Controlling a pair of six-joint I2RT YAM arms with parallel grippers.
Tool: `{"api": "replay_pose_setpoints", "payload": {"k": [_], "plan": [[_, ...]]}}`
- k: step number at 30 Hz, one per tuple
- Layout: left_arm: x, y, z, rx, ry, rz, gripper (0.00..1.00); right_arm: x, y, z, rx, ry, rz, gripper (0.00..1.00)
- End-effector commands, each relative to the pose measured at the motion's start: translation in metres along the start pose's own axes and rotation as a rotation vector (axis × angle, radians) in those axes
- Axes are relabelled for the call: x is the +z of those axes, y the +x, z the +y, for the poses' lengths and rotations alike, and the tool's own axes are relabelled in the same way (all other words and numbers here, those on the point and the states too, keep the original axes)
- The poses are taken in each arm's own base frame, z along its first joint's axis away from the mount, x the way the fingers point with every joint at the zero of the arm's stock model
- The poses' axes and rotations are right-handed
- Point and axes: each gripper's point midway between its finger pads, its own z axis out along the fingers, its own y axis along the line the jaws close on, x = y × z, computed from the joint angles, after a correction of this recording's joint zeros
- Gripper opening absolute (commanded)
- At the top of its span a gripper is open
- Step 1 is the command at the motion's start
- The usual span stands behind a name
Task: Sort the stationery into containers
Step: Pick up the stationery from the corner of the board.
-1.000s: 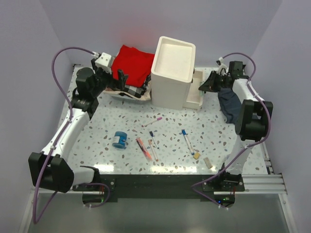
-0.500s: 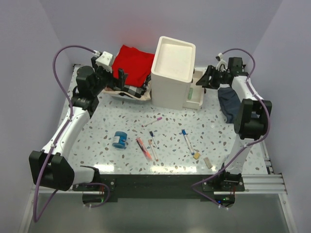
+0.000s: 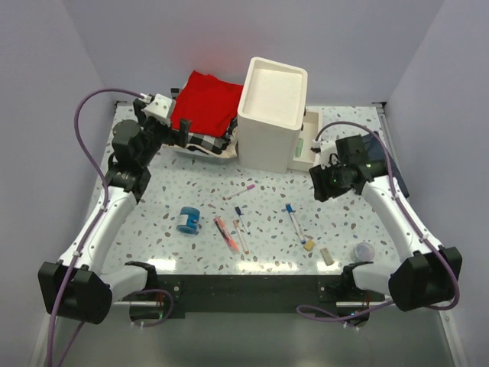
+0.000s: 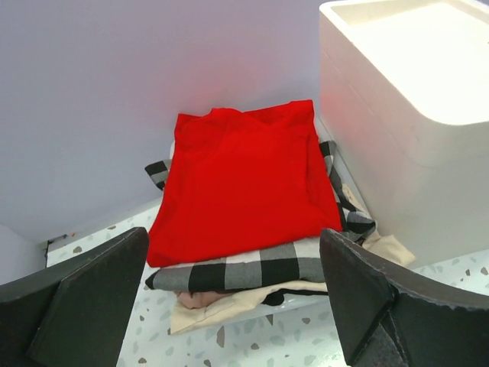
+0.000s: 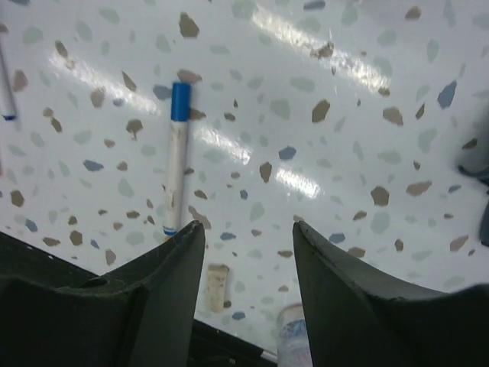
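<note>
1. White plastic drawer unit stands at the far middle of the speckled desk. One low drawer is pulled out on its right side, with something green in it, too small to name.
2. Left pincer hovers at the far left, jaws wide and empty. It faces the red cloth, which tops a checked stack just beside the unit.
3. Right pincer hangs over the desk near the front of the open drawer. Its jaws are partly apart with nothing between them.
4. Beneath it on the desk lie a blue-capped pen and, nearer the front edge, a beige eraser.
5. The rest of the stationery lies loose mid-desk, outside the drawers:
   - tape roll to the left
   - marker beside a thin pen
   - pink-capped pen closer to the unit
   - second eraser near the front right
6. Translucent cup sits at the front right, apart from the erasers.
</note>
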Motion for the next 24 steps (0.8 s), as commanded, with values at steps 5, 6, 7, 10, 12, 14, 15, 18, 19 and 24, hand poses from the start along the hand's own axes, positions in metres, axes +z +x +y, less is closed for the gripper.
{"api": "replay_pose_setpoints", "payload": {"k": [5, 6, 7, 10, 12, 14, 15, 18, 19, 24], "plan": [[-0.009, -0.012, 0.005, 0.033, -0.024, -0.069, 0.99, 0.009, 0.025, 0.008, -0.194, 0.024, 0.137, 0.50], [-0.010, -0.013, 0.005, 0.033, -0.023, -0.071, 0.99, 0.007, 0.025, 0.018, -0.257, -0.015, 0.132, 0.50], [-0.011, -0.015, 0.004, 0.034, -0.021, -0.076, 0.99, 0.007, 0.030, 0.033, -0.353, -0.065, 0.148, 0.50], [-0.014, -0.015, 0.005, 0.047, -0.023, -0.075, 0.99, 0.003, 0.048, 0.039, -0.624, -0.139, 0.161, 0.50], [-0.015, -0.015, 0.005, 0.051, -0.026, -0.073, 0.99, 0.002, 0.062, 0.035, -0.805, -0.173, 0.168, 0.50], [-0.017, -0.018, 0.005, 0.057, -0.024, -0.081, 0.99, -0.001, 0.095, 0.036, -0.992, -0.265, 0.205, 0.49], [-0.018, -0.018, 0.005, 0.057, -0.026, -0.082, 0.99, 0.002, 0.113, 0.035, -1.040, -0.298, 0.233, 0.49], [-0.021, -0.017, 0.006, 0.062, -0.033, -0.084, 0.99, -0.001, 0.134, 0.036, -1.236, -0.350, 0.190, 0.47], [-0.023, -0.015, 0.006, 0.061, -0.036, -0.082, 0.99, 0.000, 0.134, 0.035, -1.313, -0.356, 0.167, 0.46], [-0.026, -0.007, 0.005, 0.055, -0.037, -0.060, 0.99, 0.013, 0.140, 0.044, -1.398, -0.396, 0.091, 0.48]]}}
